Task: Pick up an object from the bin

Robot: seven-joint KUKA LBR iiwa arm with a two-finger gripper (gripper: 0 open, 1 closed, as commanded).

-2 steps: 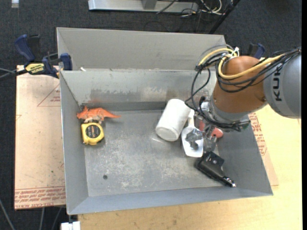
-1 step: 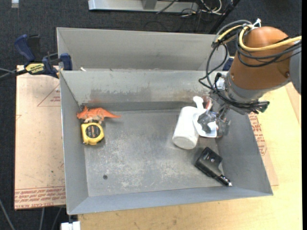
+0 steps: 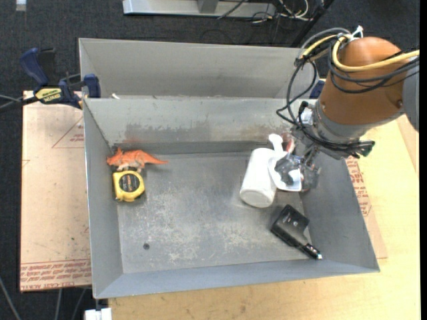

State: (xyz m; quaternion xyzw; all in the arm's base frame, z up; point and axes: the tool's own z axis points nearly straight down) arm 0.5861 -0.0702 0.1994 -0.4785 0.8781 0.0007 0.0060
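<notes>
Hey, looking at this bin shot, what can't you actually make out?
Camera view:
- White mug: its right side is hidden behind the claw.
- Whether the claw touches the mug: cannot tell, the arm covers the contact.
- Black gadget near the front right: too dark to identify.
- Yellow tape measure: label too small to read.

We are looking at a robotics lab: an industrial arm (image 3: 363, 92) with an orange wrist cover reaches over a grey metal bin (image 3: 100, 179) set above dark carpet (image 3: 53, 12), with loose cables (image 3: 293, 5) and a metal stand foot (image 3: 193, 5) on the far side.
</notes>
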